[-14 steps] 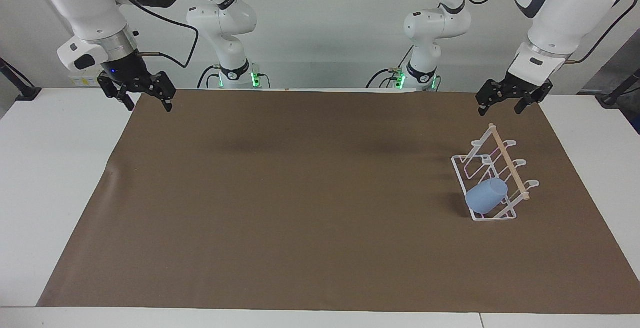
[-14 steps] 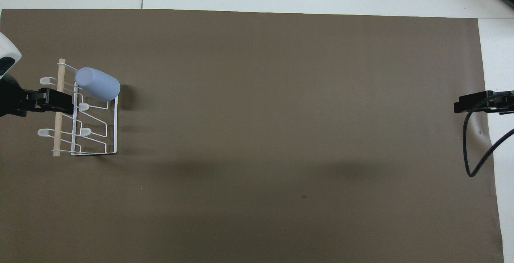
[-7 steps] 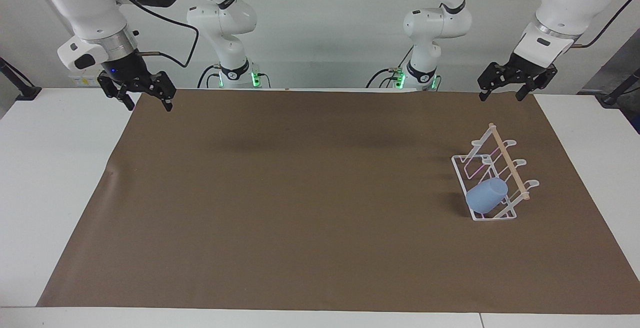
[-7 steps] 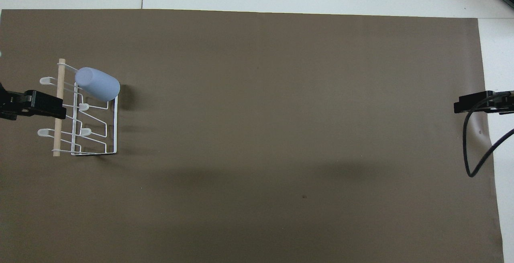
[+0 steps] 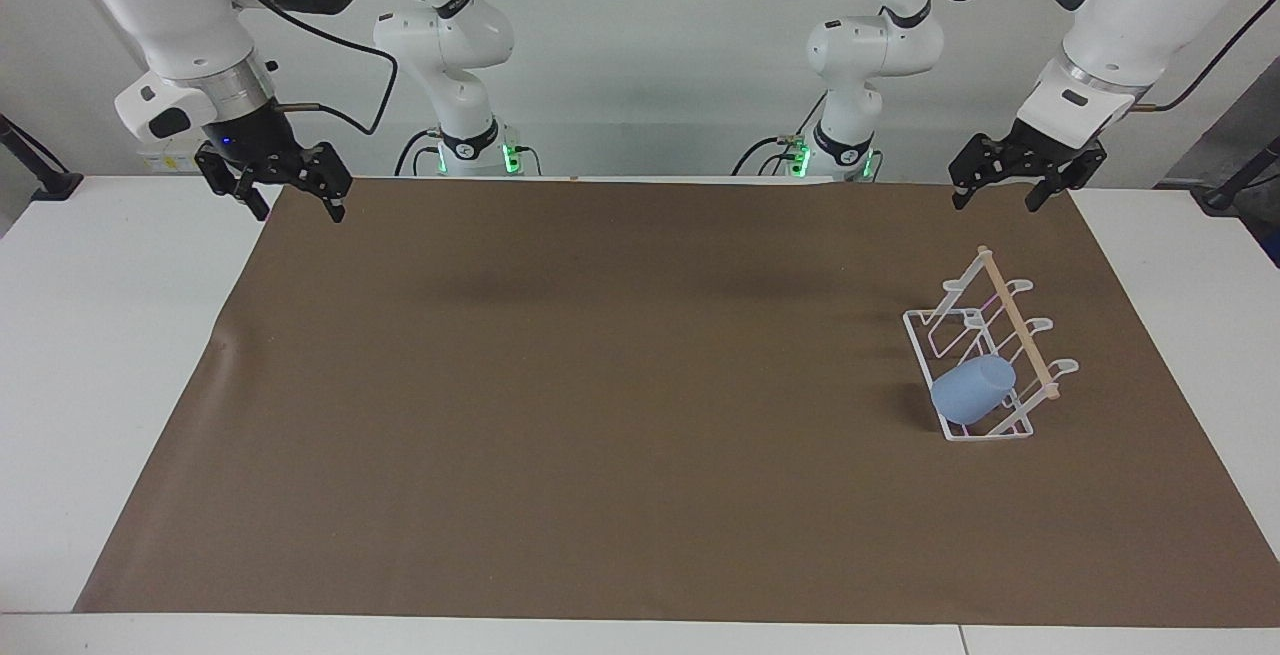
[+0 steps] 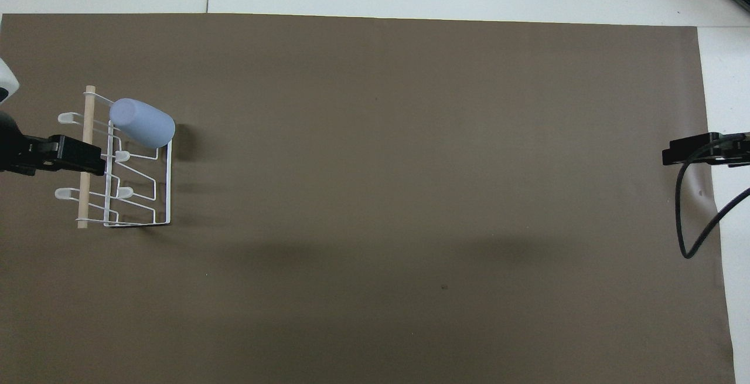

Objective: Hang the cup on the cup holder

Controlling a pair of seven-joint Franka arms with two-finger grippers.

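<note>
Facing view shows the light-blue cup hung on the white wire cup holder; left gripper, fingers spread, should retreat upward without brushing the wooden rod, while right gripper, also spread, waits.

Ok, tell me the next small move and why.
Probably none beyond parking the left gripper: the cup already hangs tilted on the cup holder, at its end farthest from the robots, and both grippers are open and holding nothing. The right gripper waits at its own end.
</note>
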